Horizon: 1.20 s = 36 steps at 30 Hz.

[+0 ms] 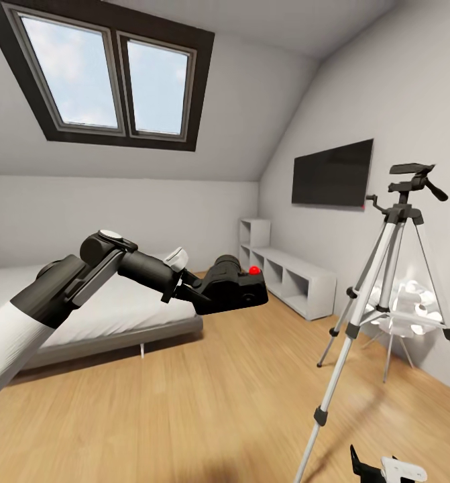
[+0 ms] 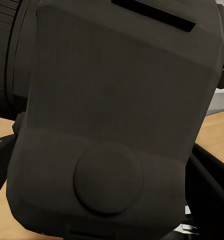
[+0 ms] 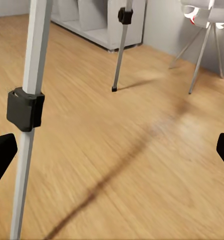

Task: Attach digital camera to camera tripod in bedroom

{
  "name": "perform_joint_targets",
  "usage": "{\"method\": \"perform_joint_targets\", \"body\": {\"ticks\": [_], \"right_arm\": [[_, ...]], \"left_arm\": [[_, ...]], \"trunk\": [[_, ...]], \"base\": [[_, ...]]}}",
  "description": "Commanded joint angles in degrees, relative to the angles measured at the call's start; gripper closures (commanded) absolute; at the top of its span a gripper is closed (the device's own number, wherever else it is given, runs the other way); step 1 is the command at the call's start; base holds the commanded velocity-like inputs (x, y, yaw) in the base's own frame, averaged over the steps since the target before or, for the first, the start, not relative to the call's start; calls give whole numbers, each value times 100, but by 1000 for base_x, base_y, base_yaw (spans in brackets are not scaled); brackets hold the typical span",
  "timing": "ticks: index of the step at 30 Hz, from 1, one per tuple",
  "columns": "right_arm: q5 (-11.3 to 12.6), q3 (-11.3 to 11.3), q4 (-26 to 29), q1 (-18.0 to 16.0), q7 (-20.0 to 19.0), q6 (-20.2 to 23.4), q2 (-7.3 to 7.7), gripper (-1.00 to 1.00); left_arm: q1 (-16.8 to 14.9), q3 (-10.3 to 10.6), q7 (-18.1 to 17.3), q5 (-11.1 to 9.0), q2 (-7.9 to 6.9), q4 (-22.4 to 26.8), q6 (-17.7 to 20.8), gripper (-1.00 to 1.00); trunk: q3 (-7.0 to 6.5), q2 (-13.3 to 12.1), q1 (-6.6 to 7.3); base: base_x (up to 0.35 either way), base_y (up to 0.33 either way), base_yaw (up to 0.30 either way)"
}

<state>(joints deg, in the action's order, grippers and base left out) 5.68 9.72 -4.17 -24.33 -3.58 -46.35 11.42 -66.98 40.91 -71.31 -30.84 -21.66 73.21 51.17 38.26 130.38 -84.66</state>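
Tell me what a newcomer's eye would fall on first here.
The black digital camera with its red button, held aloft in the left gripper above the wood floor. To its right stands the silver camera tripod, its head bare. Above, a dark-framed skylight shows blue sky.

Bright daylight from the skylight (image 1: 110, 74); the tripod's soft shadow crosses the floor (image 3: 117, 165), edges blurred.

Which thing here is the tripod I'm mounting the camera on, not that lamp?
Find the wall TV on the right. In front of it stands the camera tripod: tall silver legs, black pan head with a handle. The lamp behind it is lower, with white petals.
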Motion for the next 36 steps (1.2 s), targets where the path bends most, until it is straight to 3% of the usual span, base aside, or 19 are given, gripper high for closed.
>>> {"method": "perform_joint_targets", "body": {"ticks": [1, 12, 36], "right_arm": [[56, -5, -22, -10, -38, -32, 1, -100], [56, -5, -22, -10, -38, -32, 1, -100], [56, -5, -22, -10, -38, -32, 1, -100]], "left_arm": [[-8, 13, 8, -36, -5, 0, 43, 100], [-7, 15, -30, -36, -83, -14, 30, 100], [-8, 13, -50, -45, -93, -6, 40, 100]], "trunk": [[-11, -38, 24], [-209, -479, 265], [-640, -1442, 792]], "base": [[0, 0, 0], [0, 0, 0], [0, 0, 0]]}}
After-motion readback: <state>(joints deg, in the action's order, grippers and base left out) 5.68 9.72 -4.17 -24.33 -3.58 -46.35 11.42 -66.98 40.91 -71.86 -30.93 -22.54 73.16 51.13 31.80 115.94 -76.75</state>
